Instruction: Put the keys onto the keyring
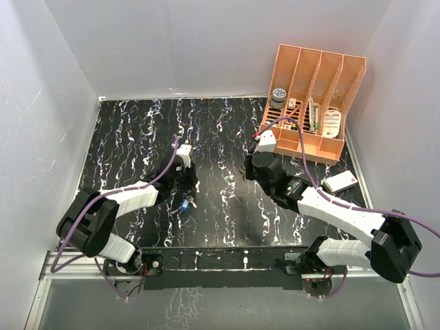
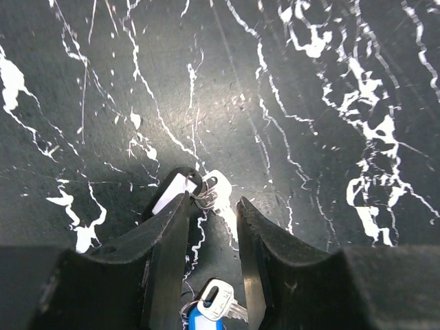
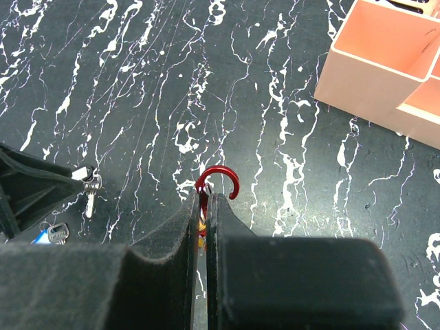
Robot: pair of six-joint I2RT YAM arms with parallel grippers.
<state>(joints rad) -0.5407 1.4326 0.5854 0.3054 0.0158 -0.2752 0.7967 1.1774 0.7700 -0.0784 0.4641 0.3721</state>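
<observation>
My right gripper is shut on the keyring, a red open wire loop that curls out past the fingertips. A bit of yellow-orange shows in the slit between the fingers. It hovers mid-table in the top view. My left gripper is open and low over the table. A silver key with a white tag lies at its fingertips, touching the left one. A silver key with a blue tag lies under the fingers.
An orange slotted organizer with small items stands at the back right. A white flat object lies near the right arm. White walls close in the black marbled table on three sides.
</observation>
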